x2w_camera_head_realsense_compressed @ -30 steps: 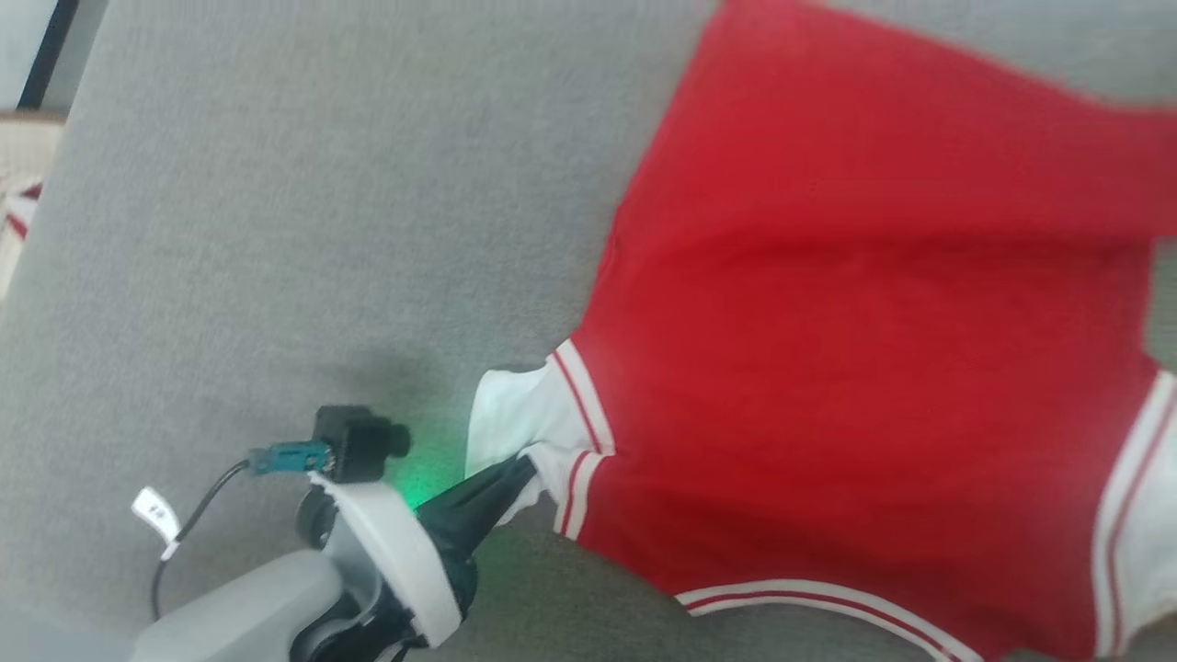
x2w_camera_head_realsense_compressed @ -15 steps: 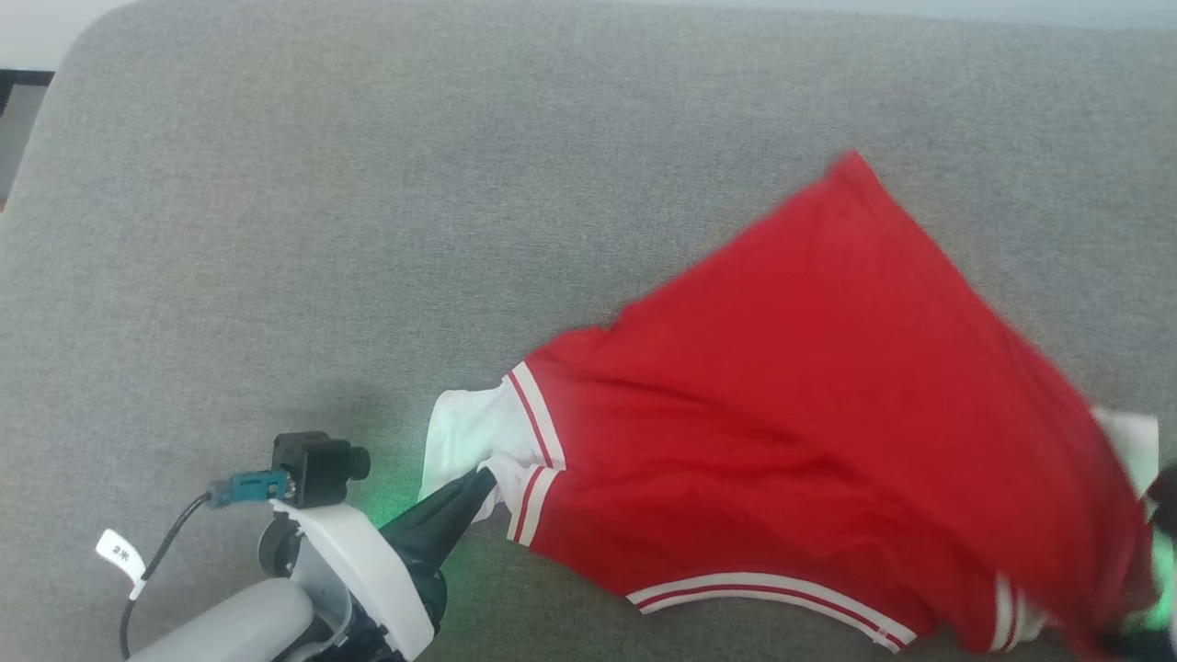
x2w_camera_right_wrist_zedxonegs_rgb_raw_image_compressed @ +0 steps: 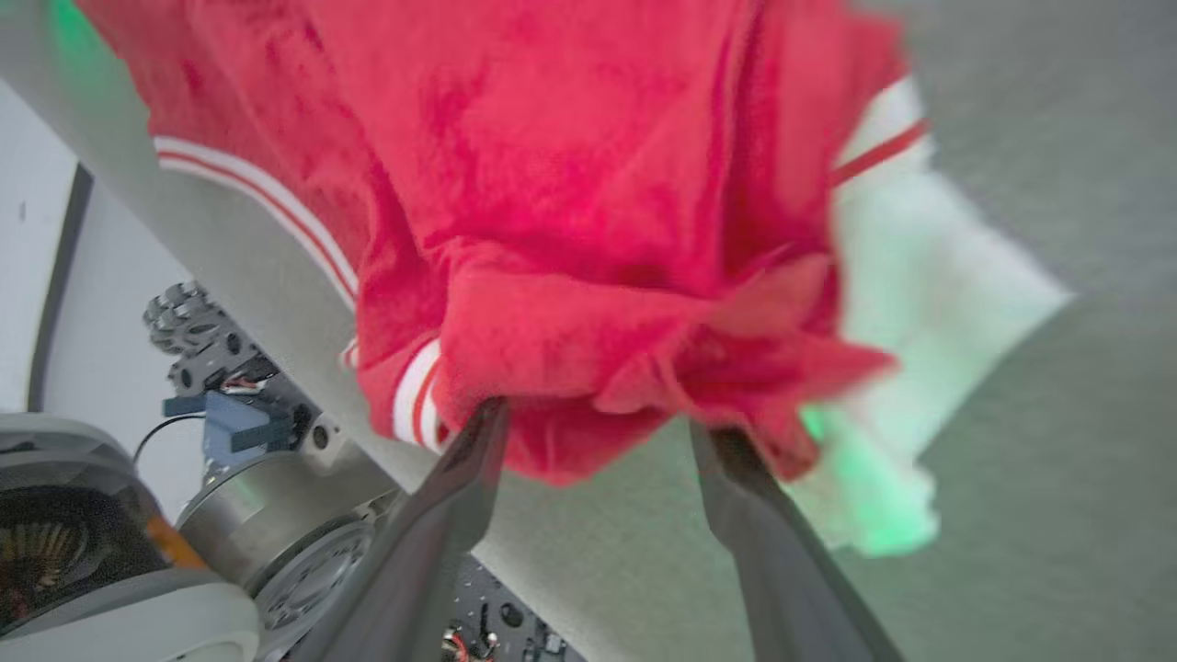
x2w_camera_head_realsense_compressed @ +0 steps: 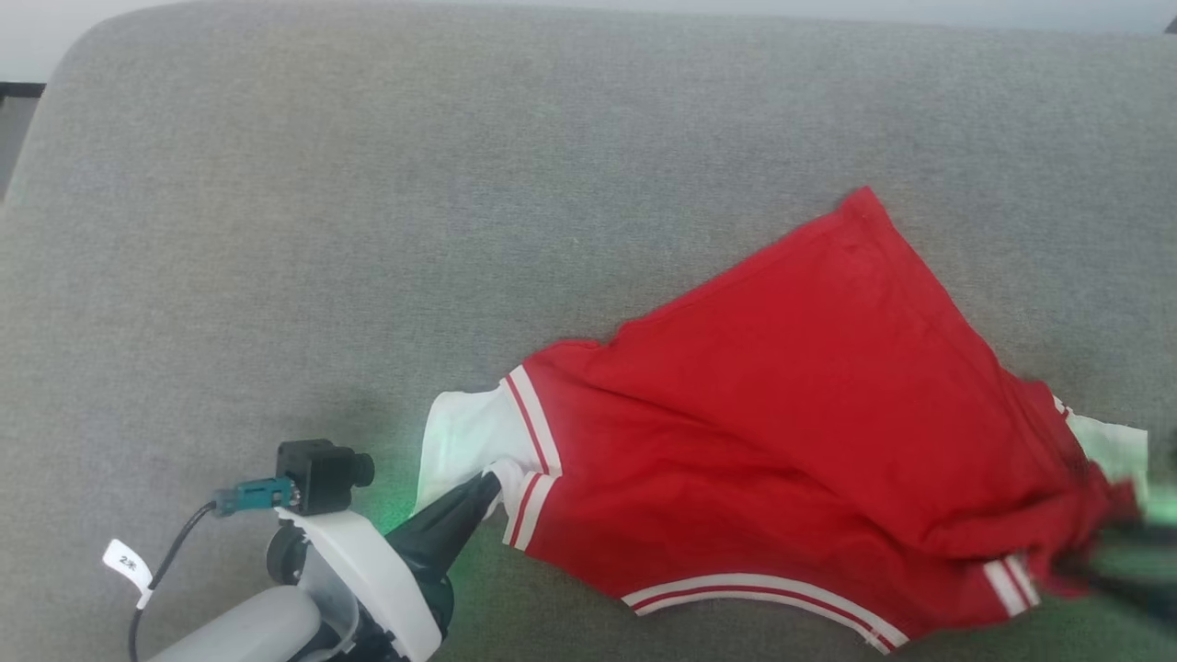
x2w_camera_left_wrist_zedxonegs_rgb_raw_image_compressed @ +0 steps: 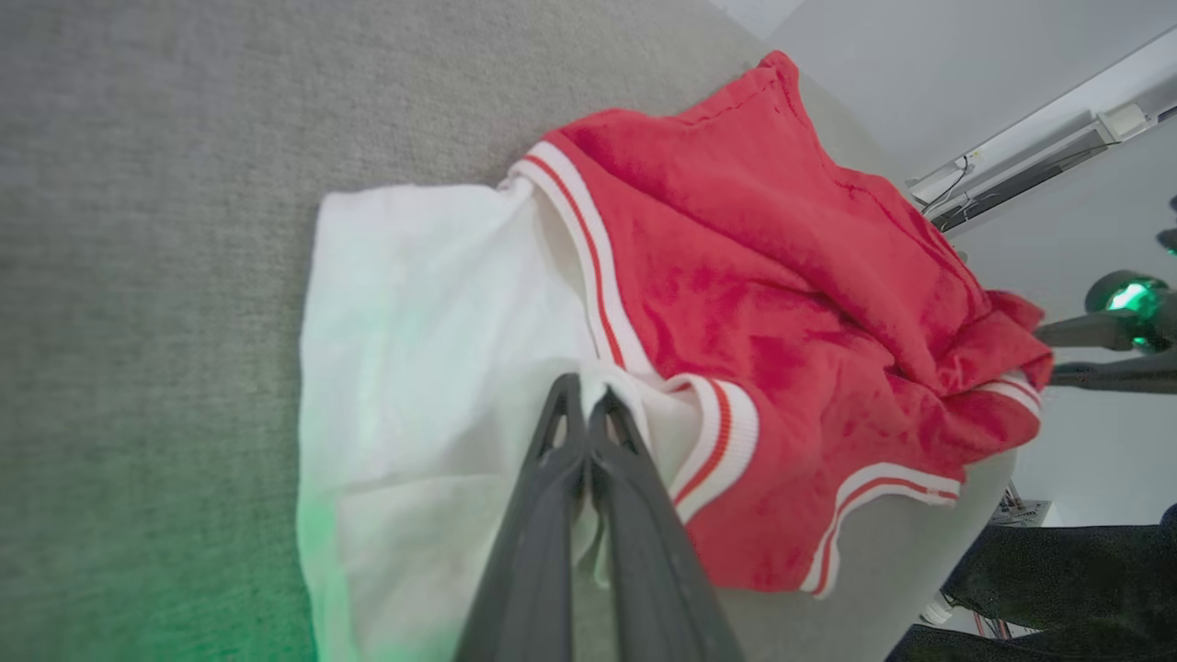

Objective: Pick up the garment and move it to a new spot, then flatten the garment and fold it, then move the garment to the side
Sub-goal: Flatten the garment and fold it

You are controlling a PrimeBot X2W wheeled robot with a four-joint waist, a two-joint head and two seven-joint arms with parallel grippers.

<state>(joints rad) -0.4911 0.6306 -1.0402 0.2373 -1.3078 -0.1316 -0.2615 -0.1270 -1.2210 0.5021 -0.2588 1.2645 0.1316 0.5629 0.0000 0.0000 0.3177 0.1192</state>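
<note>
Flattening now: left tool (x2w_camera_head_realsense_compressed: 490, 480) clamps the white sleeve (x2w_camera_head_realsense_compressed: 460, 437) of the garment (x2w_camera_head_realsense_compressed: 782, 432), lower left; right tool (x2w_camera_right_wrist_zedxonegs_rgb_raw_image_compressed: 598, 421) gapes wide, holding nothing. Next: grab the bunched lower-right corner, stretch flat.

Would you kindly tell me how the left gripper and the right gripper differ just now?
The left gripper is shut; the right gripper stands open. The left gripper pinches the garment's white sleeve; the right gripper's fingers flank bunched red cloth. Both meet the garment.
</note>
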